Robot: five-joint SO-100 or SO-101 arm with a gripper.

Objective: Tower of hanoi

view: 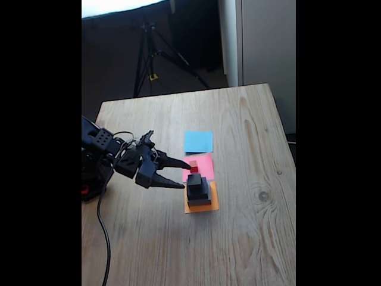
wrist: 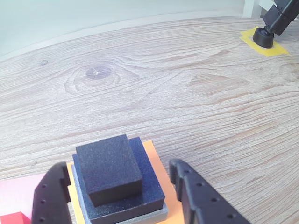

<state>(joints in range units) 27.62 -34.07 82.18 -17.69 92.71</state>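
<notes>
**Stack of 3 on orange, red cube off to pink**

Progress looks early. The grey slab [wrist: 156, 215], black slab [wrist: 152, 184] and black cube [wrist: 110, 170] sit stacked, widest at the bottom, on the orange square [view: 212, 205]. The red cube [view: 193, 166] lies apart from them on the pink square [view: 204, 162], so I judge 1 move made and the other 3 blocks yet to be shifted. The blue square [view: 198, 141] is bare.

The gripper [view: 187, 175] has its fingers [wrist: 198, 196] spread apart with nothing between them; in the wrist view they stand either side of the stack, the black cube in the gap. Whether the tips are level with that cube I cannot tell.

Around it: the wooden table [view: 250, 238], a tripod [view: 152, 56] on the floor beyond the far edge, and a black foot on yellow tape [wrist: 263, 38] at the table's corner in the wrist view. The red cube sits just beside the upper finger in the fixed view, so a careless sweep could knock it.
</notes>
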